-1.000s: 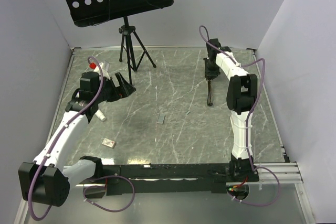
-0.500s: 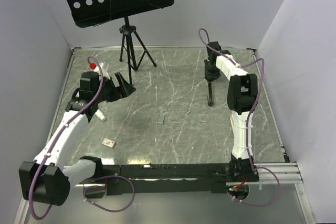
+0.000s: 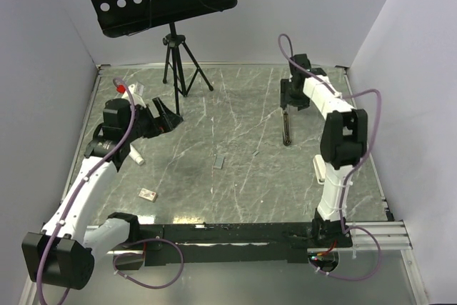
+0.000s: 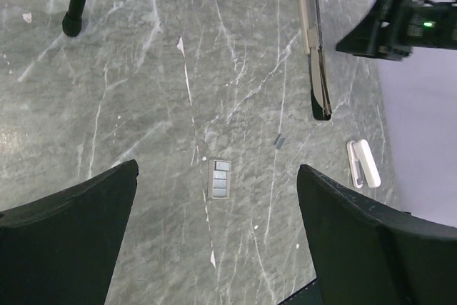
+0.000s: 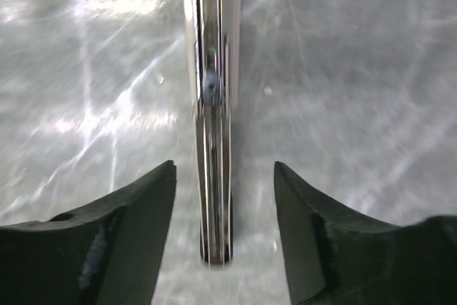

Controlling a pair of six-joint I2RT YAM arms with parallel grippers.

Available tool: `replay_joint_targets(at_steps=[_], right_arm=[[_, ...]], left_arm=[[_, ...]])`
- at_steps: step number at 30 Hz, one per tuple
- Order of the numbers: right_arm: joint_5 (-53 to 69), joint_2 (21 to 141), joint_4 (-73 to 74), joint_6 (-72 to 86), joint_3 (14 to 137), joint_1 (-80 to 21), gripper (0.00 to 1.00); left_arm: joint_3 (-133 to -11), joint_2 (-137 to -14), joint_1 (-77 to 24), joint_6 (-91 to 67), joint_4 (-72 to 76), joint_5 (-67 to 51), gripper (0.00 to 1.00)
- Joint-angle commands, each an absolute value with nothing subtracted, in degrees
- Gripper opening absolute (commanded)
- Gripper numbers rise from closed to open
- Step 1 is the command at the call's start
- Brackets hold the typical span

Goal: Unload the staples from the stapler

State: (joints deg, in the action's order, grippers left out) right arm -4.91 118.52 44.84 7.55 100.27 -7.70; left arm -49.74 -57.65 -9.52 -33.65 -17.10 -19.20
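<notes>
Top view: the stapler (image 3: 286, 128) lies flat at 2 o'clock on the bench (image 3: 243, 191), long axis 12-to-6. Your right gripper (image 3: 290, 102) hovers over its 12 o'clock end. The loose staples (image 3: 218, 162) sit near centre, well apart from it. Your left gripper (image 3: 168, 115) hangs at 9 o'clock.

Left wrist: fingers wide apart, nothing held, probably parked out of the way.

Right wrist: fingers apart either side of the stapler (image 5: 213, 141), gaps both sides; it rests on the bench, ungripped.
</notes>
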Motion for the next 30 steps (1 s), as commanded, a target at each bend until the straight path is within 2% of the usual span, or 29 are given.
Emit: replay_joint_targets(at_steps=[1,7,13,21,30], right_arm=[[-6.1,110.3,47.2,6.9,98.6,-7.1,0.66],[-10.1,100.7,51.8,9.0,90.1,-6.9,0.68],[-14.9,97.3,62.6,11.2,84.6,-6.8,0.71],[-12.1,100.7,67.0,10.5,75.2,-6.2,0.74],[-10.8,104.0,63.2,8.1,74.4,-3.8,0.75]], left_arm=[[-49.7,-55.7,-9.2,-34.1,-15.1,-19.9,0.97],[-49.6,-55.0,-9.2,-33.9,-15.2,-19.6,0.97],[-49.0,-54.5,-9.2,-34.5,-14.2,-21.7,0.97],[-47.8,-56.5,-11.3,-36.6,-11.8,-25.8,0.97],[-47.9,-55.8,-13.3,-36.2,-12.6,-24.7,0.97]])
